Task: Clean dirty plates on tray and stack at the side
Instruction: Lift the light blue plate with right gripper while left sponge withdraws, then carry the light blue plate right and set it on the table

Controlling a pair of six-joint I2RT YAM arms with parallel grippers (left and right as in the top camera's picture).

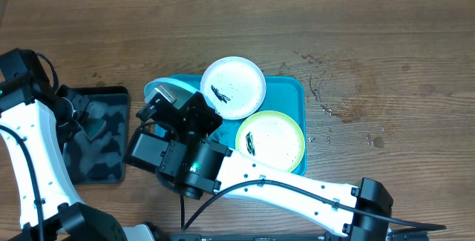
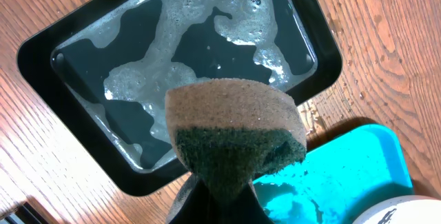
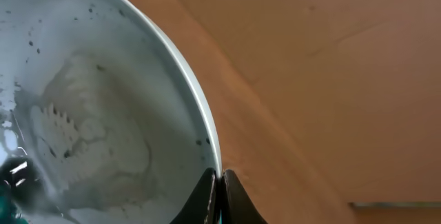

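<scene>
left jaws pinch soft two-layer sponge (image 2: 234, 134) | right jaws clamp round pale plate (image 3: 103, 114) rim | foamy black tray (image 2: 83, 114)

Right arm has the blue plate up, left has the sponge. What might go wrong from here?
1. The right gripper pinches only the thin rim of the light blue plate, which is foamy and tilted; it may slip or swing under scrubbing.
2. The sponge in the left gripper hangs over the black tray; carried across, it may drip on the table.
3. The right arm sits close to the white plate and could nudge it.
</scene>
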